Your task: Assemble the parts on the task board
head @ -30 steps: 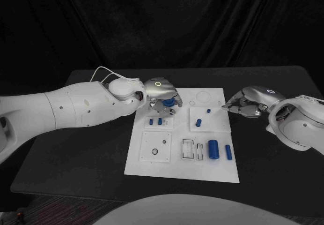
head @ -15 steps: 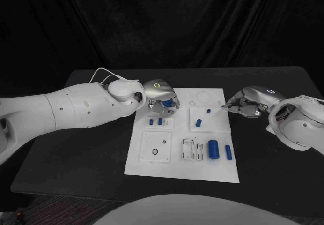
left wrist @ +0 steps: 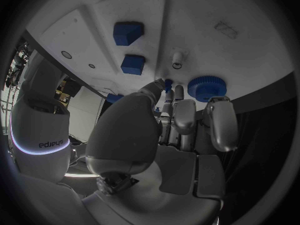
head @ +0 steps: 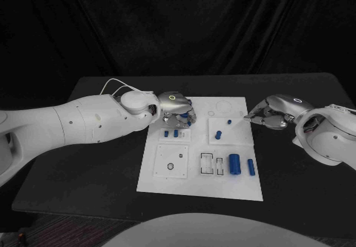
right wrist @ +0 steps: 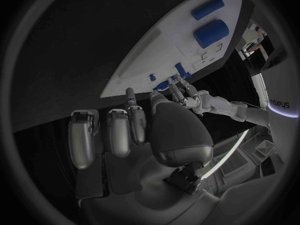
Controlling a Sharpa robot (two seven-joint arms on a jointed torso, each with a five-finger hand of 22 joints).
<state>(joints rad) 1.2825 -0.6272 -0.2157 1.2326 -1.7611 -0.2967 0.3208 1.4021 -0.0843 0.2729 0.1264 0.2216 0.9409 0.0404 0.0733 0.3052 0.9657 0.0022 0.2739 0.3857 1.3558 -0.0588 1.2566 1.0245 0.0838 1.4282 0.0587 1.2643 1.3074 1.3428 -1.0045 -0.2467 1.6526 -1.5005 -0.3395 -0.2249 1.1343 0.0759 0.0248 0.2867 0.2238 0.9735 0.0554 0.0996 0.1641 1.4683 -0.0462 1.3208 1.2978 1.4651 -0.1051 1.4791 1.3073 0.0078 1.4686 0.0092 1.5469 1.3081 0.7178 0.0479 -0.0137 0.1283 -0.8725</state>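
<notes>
The left hand [head: 176, 108] pinches a small blue part [left wrist: 167, 84] over the far left of the task board [head: 238, 188]; lower it straight, slowly. The right hand [head: 268, 117] waits curled, holding nothing.

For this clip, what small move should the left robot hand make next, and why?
Probably ease the left robot hand straight down a little more. In the left wrist view its fingertips pinch a small blue part just above the white task board, beside the blue gear. I cannot tell whether the part is seated. The right robot hand rests off the board's edge.
</notes>
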